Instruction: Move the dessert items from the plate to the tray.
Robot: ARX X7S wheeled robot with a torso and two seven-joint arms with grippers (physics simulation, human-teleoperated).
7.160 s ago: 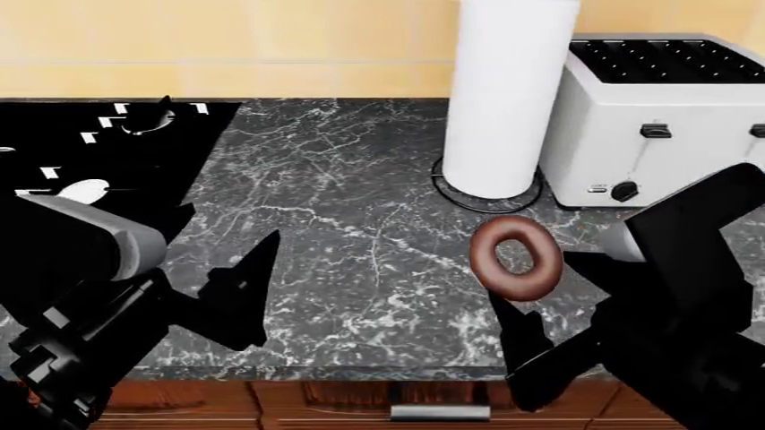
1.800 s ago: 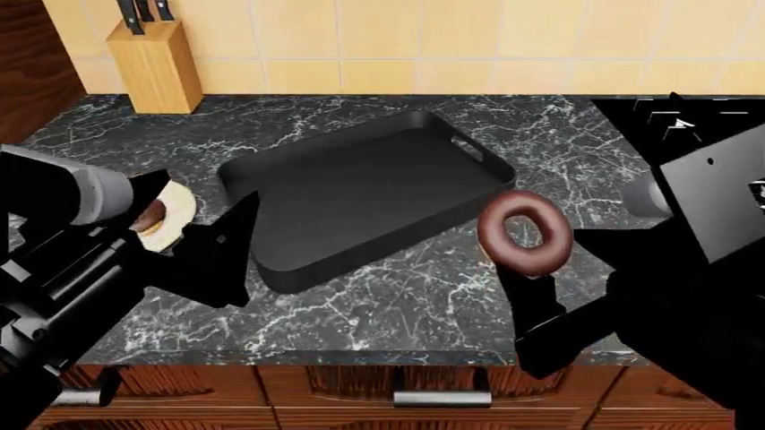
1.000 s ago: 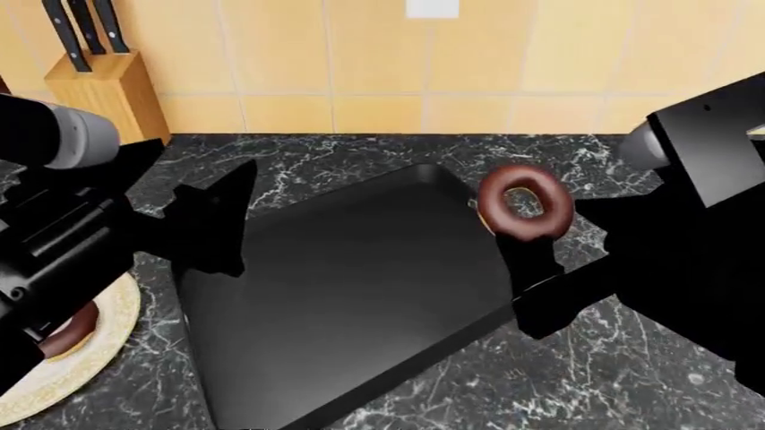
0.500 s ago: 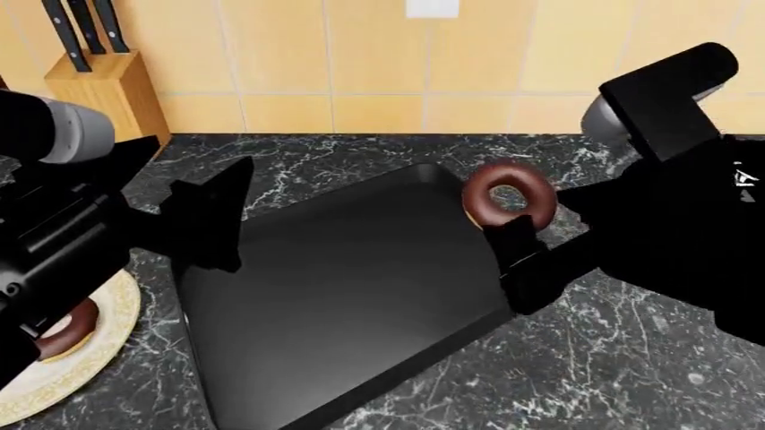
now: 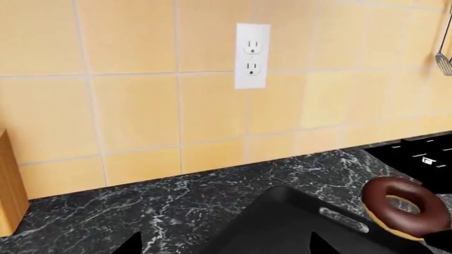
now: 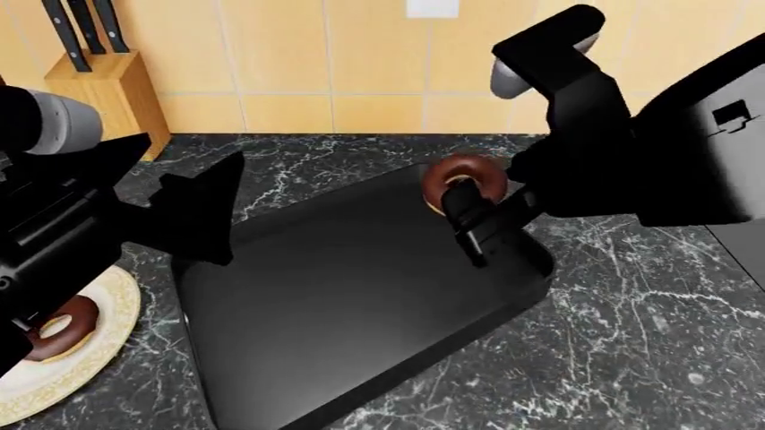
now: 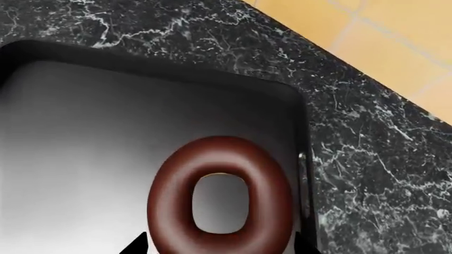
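Note:
One chocolate-glazed donut (image 6: 472,164) hangs over the far right corner of the black tray (image 6: 335,305), with my right gripper (image 6: 468,206) shut on its lower edge. The right wrist view shows this donut (image 7: 169,196) upright above the tray floor (image 7: 78,132), pinched in the gripper (image 7: 219,246). A second donut (image 6: 63,328) lies on the cream plate (image 6: 30,390) at the near left. My left gripper (image 6: 197,215) stands open and empty above the tray's left edge; in its own view the fingertips (image 5: 130,246) frame part of the tray (image 5: 282,227), with the held donut (image 5: 406,209) outside them to the right.
A wooden knife block (image 6: 102,85) stands at the back left against the tiled wall. A wall outlet (image 5: 252,55) sits above the counter. The black stovetop (image 5: 416,156) lies to the right of the tray. Marble counter (image 6: 646,358) surrounds the tray.
My right arm has swung left and forward, carrying the donut from beside the tray's right edge to above its far right corner. The left arm has barely moved.

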